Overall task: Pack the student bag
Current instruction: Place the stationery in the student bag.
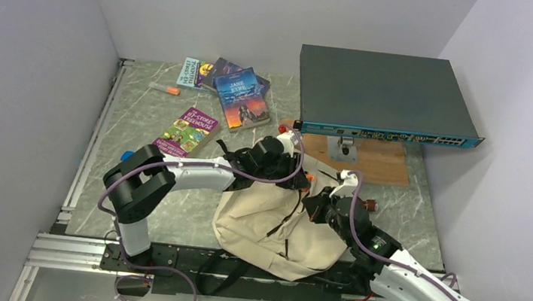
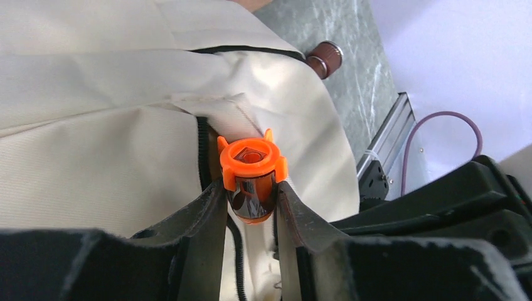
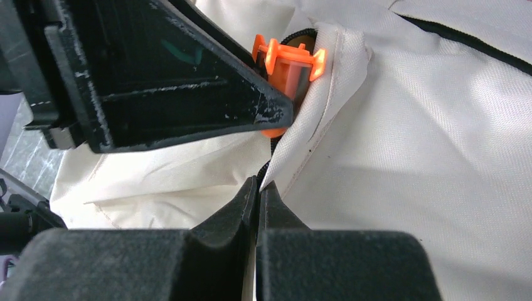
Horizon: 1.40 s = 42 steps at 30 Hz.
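Cream bag (image 3: 408,157) perhaps in right pincer (image 3: 257,188)

A: Re orange-capped item (image 2: 252,169): lower end hidden btw left gripper (image 2: 251,191) fingers. Can't ID.
B: Same here. And student bag (image 1: 270,223) interior?
A: Not visible. Hidden by fabric in both wrist views.
B: Titles on stacked books (image 1: 234,90)?
A: Lower ones covered, rest mostly too small. Brown knob (image 2: 324,58) unclear too.

Left arm (image 1: 199,173) and right arm (image 1: 422,286) were white-shelled, black at joints; purple cable (image 2: 442,114) ran along each. Left end effector (image 2: 251,207) and right end effector (image 3: 258,188) were black.
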Each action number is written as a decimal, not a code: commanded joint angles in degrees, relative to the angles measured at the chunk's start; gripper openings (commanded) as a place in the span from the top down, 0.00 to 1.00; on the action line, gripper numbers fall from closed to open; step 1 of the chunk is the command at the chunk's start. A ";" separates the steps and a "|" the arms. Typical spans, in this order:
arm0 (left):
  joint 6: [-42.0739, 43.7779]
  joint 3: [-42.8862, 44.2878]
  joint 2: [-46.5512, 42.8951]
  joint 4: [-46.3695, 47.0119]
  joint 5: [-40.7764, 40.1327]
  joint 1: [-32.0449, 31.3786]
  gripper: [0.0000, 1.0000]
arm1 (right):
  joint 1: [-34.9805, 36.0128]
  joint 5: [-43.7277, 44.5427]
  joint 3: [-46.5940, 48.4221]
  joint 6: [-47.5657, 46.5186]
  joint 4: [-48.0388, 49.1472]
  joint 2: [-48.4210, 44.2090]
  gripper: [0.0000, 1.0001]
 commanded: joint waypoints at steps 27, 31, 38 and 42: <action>0.60 -0.11 -3.71 -10.73 -1.67 -0.09 0.19 | 0.08 0.42 1.88 -1.65 3.97 -2.39 1.00; 2.34 -0.88 -5.57 -11.35 -0.07 -1.04 0.24 | 0.08 0.63 1.60 -1.77 3.56 -2.61 1.00; 5.04 -1.04 -6.42 -18.69 -1.62 -4.15 0.43 | 0.08 0.35 1.31 -1.88 3.85 -2.88 1.00; 6.22 2.12 -4.65 -24.67 -6.57 -7.65 0.32 | 0.08 0.17 1.31 -1.90 4.21 -2.32 1.00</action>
